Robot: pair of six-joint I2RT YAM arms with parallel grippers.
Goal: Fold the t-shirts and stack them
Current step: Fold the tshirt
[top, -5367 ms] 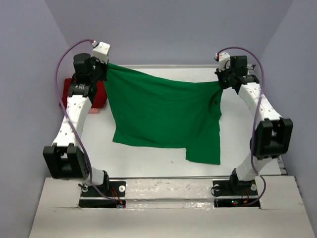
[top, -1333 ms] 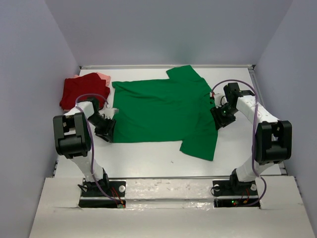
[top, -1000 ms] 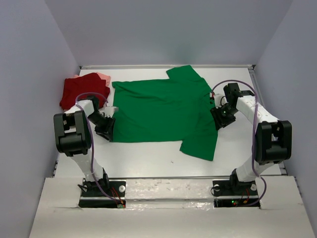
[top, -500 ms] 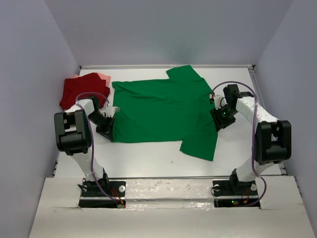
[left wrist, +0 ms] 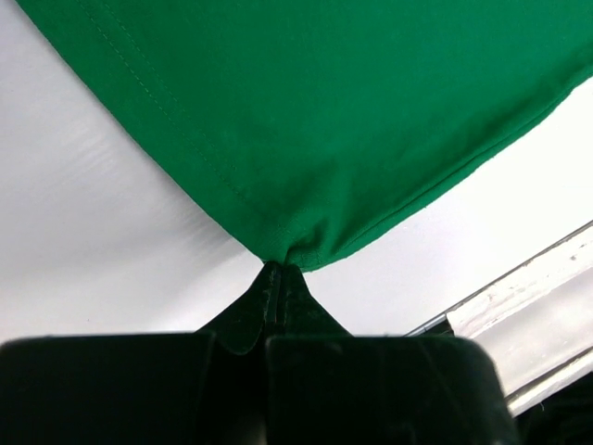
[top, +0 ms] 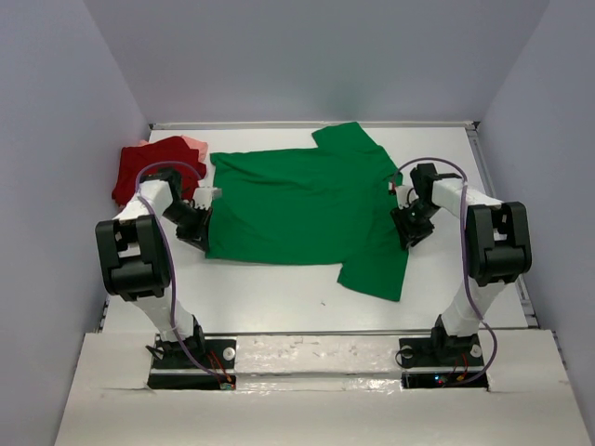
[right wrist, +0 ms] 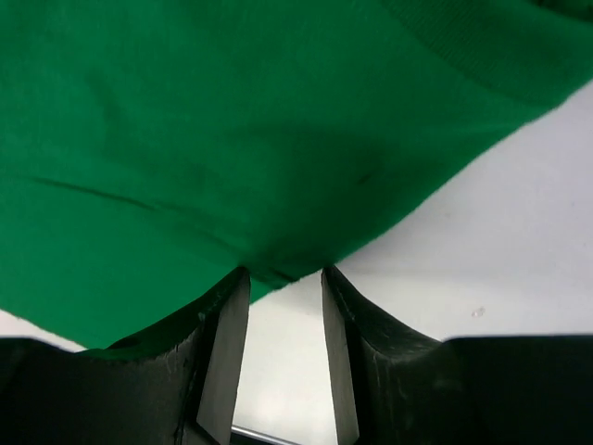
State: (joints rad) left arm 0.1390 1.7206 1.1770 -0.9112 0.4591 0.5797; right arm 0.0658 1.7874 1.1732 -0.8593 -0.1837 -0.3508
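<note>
The bright green t-shirt [top: 297, 206] lies spread flat across the middle of the table. My left gripper [top: 202, 240] is at its near left corner. In the left wrist view this gripper [left wrist: 278, 271] is shut on the bunched hem corner of the green cloth [left wrist: 324, 111]. My right gripper [top: 407, 232] is low at the shirt's right edge. Its jaws [right wrist: 283, 274] stand open, straddling the edge of the green cloth [right wrist: 232, 120] without pinching it. The dark red t-shirt [top: 149, 169] lies folded at the back left, on top of the pale pink one [top: 192, 144].
The white table [top: 279, 293] has a raised rail along its far edge [top: 307, 124] and grey walls on three sides. A metal strip [left wrist: 519, 297] runs along the table's near edge. The shirt's near sleeve [top: 376, 269] reaches toward the front.
The green shirt hung in the air between both grippers and now lies flat. Over the last second the left gripper closed on the near left corner, and the right gripper edged in toward the shirt.
</note>
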